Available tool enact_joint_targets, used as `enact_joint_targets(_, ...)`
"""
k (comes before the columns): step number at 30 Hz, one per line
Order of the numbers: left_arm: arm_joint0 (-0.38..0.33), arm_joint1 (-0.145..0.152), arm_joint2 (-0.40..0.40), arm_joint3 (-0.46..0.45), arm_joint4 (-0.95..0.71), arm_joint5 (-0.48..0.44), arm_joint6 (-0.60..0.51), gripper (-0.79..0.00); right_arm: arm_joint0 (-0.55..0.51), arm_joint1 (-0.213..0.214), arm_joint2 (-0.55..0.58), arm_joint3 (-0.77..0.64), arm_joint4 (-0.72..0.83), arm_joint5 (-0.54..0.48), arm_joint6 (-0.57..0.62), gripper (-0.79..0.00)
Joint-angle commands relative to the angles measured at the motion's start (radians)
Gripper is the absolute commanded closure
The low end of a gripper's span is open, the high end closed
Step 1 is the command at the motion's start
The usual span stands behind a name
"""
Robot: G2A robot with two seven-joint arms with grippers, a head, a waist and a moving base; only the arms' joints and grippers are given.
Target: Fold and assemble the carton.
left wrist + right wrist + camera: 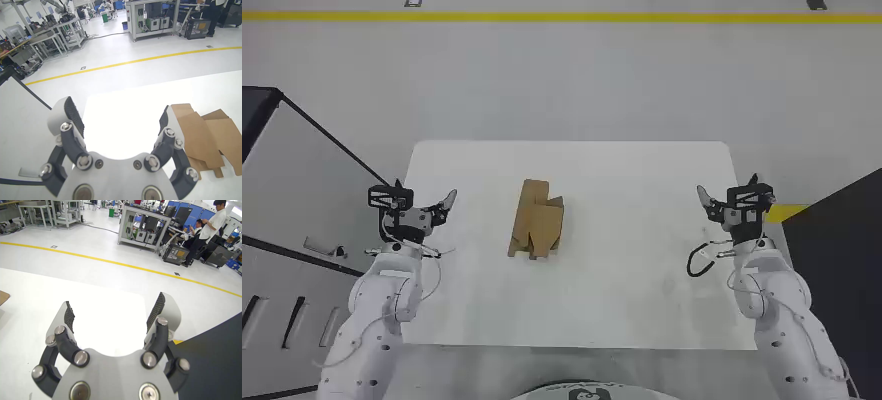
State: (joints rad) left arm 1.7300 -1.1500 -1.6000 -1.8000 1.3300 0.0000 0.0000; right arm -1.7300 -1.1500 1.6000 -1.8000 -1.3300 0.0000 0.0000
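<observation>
A flat brown cardboard carton (535, 220) lies unfolded near the middle of the white table (642, 290), its flaps spread out. In the left wrist view the carton (204, 136) lies just beyond one fingertip. My left gripper (425, 198) (117, 111) hovers open at the table's left edge, nothing between its fingers. At the table's right edge my right gripper (734, 193) (115, 306) is open and holds nothing, well apart from the carton. A corner of the carton (3, 296) shows at the edge of the right wrist view.
A black panel (842, 250) borders the table on the right, and a dark-edged grey surface (302, 170) stands to the left. A yellow floor line (562, 16) runs behind the table.
</observation>
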Motion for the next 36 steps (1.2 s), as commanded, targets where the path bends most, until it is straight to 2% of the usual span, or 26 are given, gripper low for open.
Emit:
enact_joint_targets(1, -0.001, 0.000, 0.002, -0.003, 0.000, -0.005, 0.009, -0.785, 0.000, 0.000, 0.000, 0.000, 0.000, 0.000, 0.000, -0.785)
enact_joint_targets(8, 0.003, -0.006, 0.074, -0.001, 0.141, 0.016, 0.081, -0.785, 0.000, 0.000, 0.000, 0.000, 0.000, 0.000, 0.000, -0.785)
enact_joint_targets(17, 0.003, -0.006, 0.079, -0.003, 0.160, 0.009, 0.090, -0.785, 0.000, 0.000, 0.000, 0.000, 0.000, 0.000, 0.000, -0.785)
enact_joint_targets(22, 0.028, 0.005, 0.114, -0.048, 0.383, -0.071, 0.128, -0.785, 0.000, 0.000, 0.000, 0.000, 0.000, 0.000, 0.000, -0.785)
enact_joint_targets(24, 0.037, 0.011, 0.136, -0.068, 0.517, -0.109, 0.109, -0.785, 0.000, 0.000, 0.000, 0.000, 0.000, 0.000, 0.000, -0.785)
enact_joint_targets(27, 0.048, 0.015, 0.169, -0.089, 0.680, -0.117, 0.069, -0.785, 0.000, 0.000, 0.000, 0.000, 0.000, 0.000, 0.000, -0.785)
enact_joint_targets(35, 0.047, 0.015, 0.171, -0.092, 0.695, -0.114, 0.061, -0.785, 0.000, 0.000, 0.000, 0.000, 0.000, 0.000, 0.000, -0.785)
enact_joint_targets(36, 0.046, 0.017, 0.176, -0.096, 0.742, -0.113, 0.061, -0.785, 0.000, 0.000, 0.000, 0.000, 0.000, 0.000, 0.000, -0.785)
